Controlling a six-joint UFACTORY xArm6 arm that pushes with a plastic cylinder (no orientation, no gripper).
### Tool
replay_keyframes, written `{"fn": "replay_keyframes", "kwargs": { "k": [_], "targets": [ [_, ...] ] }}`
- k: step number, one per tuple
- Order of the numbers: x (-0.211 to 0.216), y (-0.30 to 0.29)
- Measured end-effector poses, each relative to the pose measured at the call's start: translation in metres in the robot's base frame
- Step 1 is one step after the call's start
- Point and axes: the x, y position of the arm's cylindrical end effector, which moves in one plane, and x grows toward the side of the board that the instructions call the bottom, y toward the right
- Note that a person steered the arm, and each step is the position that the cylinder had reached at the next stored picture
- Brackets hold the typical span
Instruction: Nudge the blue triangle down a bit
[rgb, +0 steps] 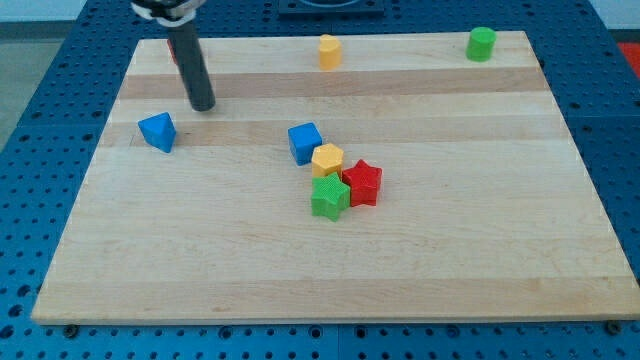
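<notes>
The blue triangle lies near the board's left edge, in the upper half. My tip rests on the board just above and to the right of it, a short gap away, not touching. The rod rises from the tip toward the view's top left. A blue cube sits near the board's middle.
A yellow hexagon block, a green star and a red star cluster just below and right of the blue cube. A yellow block and a green cylinder stand at the top edge. A red block is mostly hidden behind the rod.
</notes>
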Motion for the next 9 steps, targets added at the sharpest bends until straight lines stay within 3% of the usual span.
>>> {"fn": "replay_keyframes", "kwargs": {
  "k": [2, 9],
  "targets": [
    [0.001, -0.034],
    [0.038, -0.033]
  ]
}}
